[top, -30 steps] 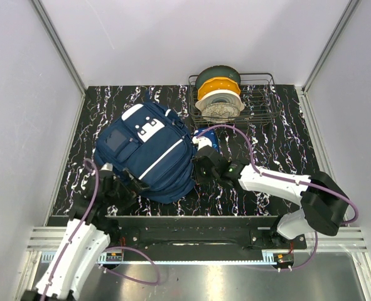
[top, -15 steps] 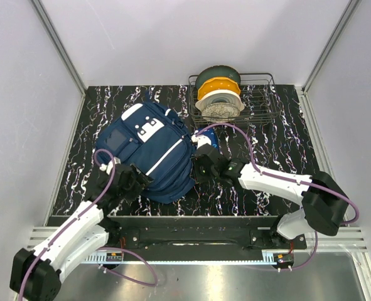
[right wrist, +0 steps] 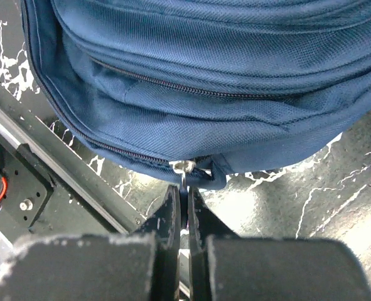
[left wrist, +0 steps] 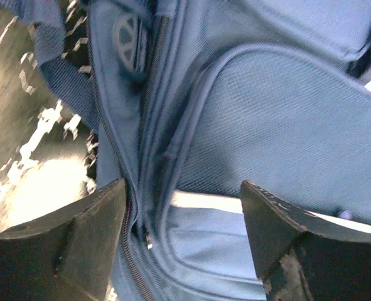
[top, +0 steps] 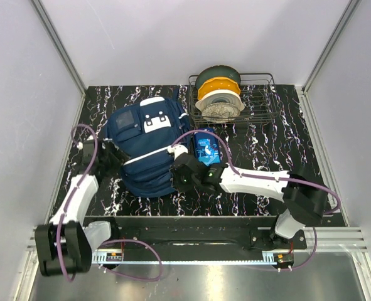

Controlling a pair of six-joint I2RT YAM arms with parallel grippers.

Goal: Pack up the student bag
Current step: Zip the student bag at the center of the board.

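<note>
The student bag, navy blue with white patches and a thin white stripe, lies on the black marbled table. My right gripper is shut on the bag's metal zipper pull at the bag's near right edge; in the top view it touches the bag. My left gripper is open, its jaws astride the bag's side fabric beside a zipper; in the top view it sits at the bag's left side. A bright-blue patterned pencil case lies right of the bag.
A wire basket at the back right holds plates and bowls. The black base rail runs along the table's near edge just below the bag. White walls enclose the table.
The bag has been pulled left and turned, uncovering the pencil case. My left arm shifted a little farther back along the bag's left side. My right gripper moved left with the bag.
</note>
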